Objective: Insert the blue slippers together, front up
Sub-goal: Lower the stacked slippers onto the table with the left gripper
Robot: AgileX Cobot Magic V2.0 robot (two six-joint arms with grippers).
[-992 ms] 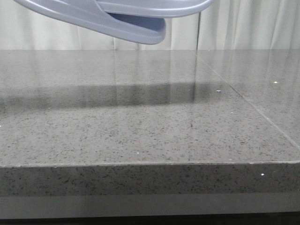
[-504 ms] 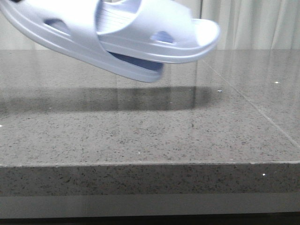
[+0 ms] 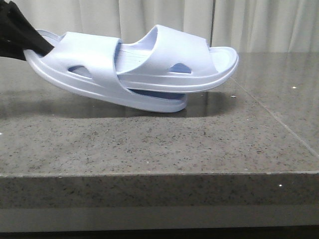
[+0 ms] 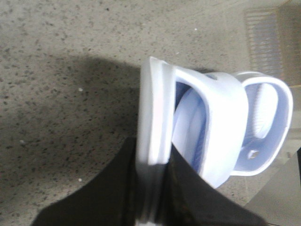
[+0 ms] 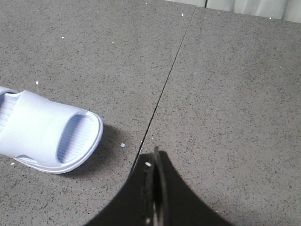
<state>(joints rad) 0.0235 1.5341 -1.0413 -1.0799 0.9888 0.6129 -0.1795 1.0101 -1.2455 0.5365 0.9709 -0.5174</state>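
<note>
With one nested through the strap of the other, the blue slippers [image 3: 134,69] sit left of centre on the grey speckled table [image 3: 164,144], the lower heel touching the surface and the toe end raised. At that toe, the left gripper [image 4: 153,188] is clamped on the outer slipper's sole edge. Well apart, the right gripper [image 5: 153,188] hangs over bare stone, fingers pressed together, holding nothing.

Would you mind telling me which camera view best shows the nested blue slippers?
The front view: both blue slippers appear side-on, one tucked through the other's strap. The left wrist view sees them end-on, gripped by the left claw; the right wrist view catches only one toe end.
</note>
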